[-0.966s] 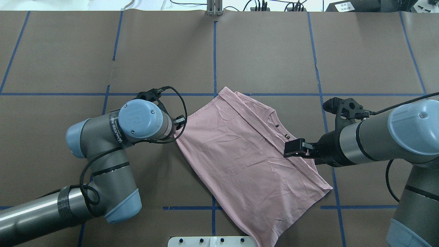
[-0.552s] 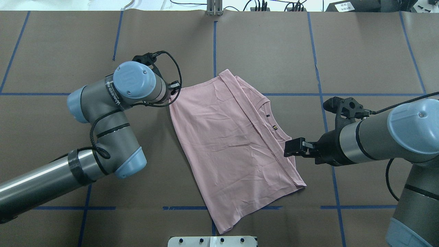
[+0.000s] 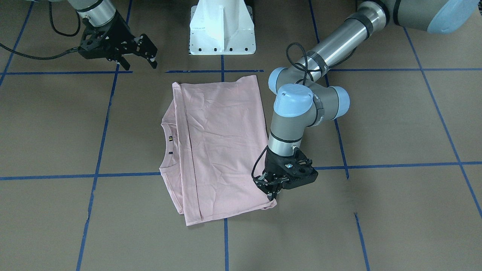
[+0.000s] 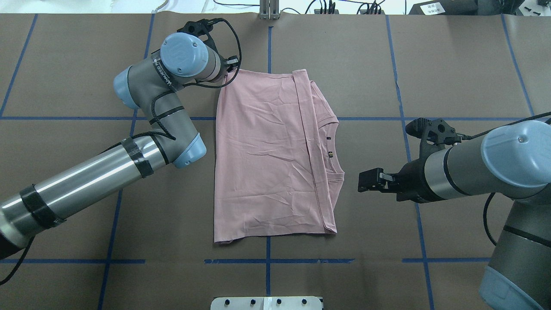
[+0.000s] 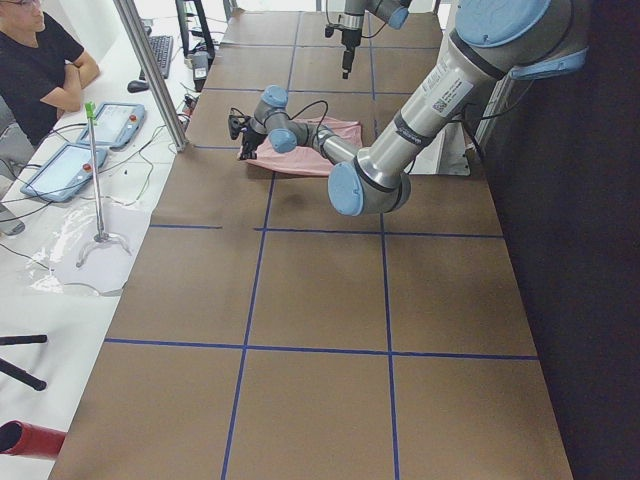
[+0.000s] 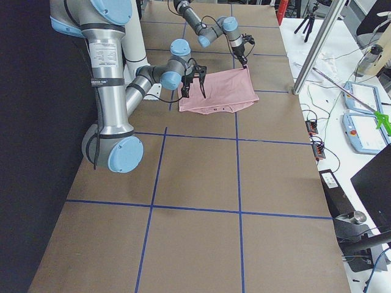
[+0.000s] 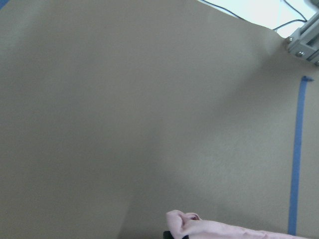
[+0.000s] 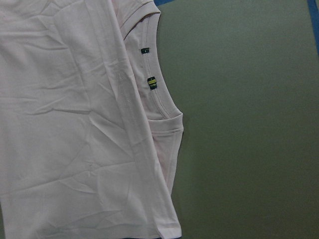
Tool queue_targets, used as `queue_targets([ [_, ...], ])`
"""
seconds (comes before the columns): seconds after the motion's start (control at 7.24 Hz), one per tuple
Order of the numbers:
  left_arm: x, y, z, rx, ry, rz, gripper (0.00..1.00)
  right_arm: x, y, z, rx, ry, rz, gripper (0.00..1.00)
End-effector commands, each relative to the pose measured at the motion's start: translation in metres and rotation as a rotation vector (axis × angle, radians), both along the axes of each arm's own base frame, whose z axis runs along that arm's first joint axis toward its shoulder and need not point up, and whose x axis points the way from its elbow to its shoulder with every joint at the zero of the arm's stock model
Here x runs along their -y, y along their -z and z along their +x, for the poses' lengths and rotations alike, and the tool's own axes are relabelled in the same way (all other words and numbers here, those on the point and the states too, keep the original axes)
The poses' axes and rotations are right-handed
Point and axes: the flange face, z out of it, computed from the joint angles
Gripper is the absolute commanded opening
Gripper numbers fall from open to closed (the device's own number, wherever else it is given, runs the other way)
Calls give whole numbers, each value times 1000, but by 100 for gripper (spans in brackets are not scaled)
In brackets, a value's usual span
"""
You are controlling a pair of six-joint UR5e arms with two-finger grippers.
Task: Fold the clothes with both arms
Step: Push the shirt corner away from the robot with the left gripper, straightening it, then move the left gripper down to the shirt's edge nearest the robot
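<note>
A pale pink T-shirt [image 4: 267,159] is laid flat on the brown desk [image 4: 452,64], just in front of the white base [image 3: 222,30], with a side edge turned toward that base. The T-shirt is folded along its length, so that one smooth panel covers most of it, and no print is seen on the upper side. The collar [image 8: 157,99] is left uncovered on the edge at the base's right side, and a small label [image 8: 151,83] is seen inside it. The left tool [image 3: 273,192] is pointed down at the corner of the T-shirt that is farthest from the base, on the base's left side. It is closed narrow on this corner, and a small bunch of pink cloth is seen pinched at it in the left wrist view. The right tool [image 3: 138,60] is held beside the collar edge, apart from the T-shirt and not touching it. Its fingers are spread wide and nothing is held between them. Blue tape lines [image 4: 269,47] are laid in a grid over the desk.
</note>
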Motion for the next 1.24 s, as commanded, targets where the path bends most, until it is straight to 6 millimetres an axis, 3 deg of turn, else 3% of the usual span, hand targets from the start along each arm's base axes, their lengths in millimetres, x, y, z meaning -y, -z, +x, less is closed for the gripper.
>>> queue_targets([
  [0.0,22,-24,10,20,41,58,0,10,-1,-10,-7,-8,-2,100],
  [0.28,29,-37,14,44,61,52,0,11,-1,-9,-7,-10,-3,100],
  [0.41,29,-36,14,42,63,57,73,11,-1,-9,-7,-10,-3,100],
  [0.55,29,-27,15,38,50,71,100,11,-2,-10,-8,-15,-6,100],
  [0.83,25,-1,-2,-22,-10,63,100,13,-3,-8,-11,-21,-4,100],
  [0.97,2,1,-17,-30,-61,5,100,13,-3,-8,-11,-24,-4,100],
  [1.1,-34,9,-42,-49,-60,-57,100,13,-3,-8,-13,-27,0,100],
])
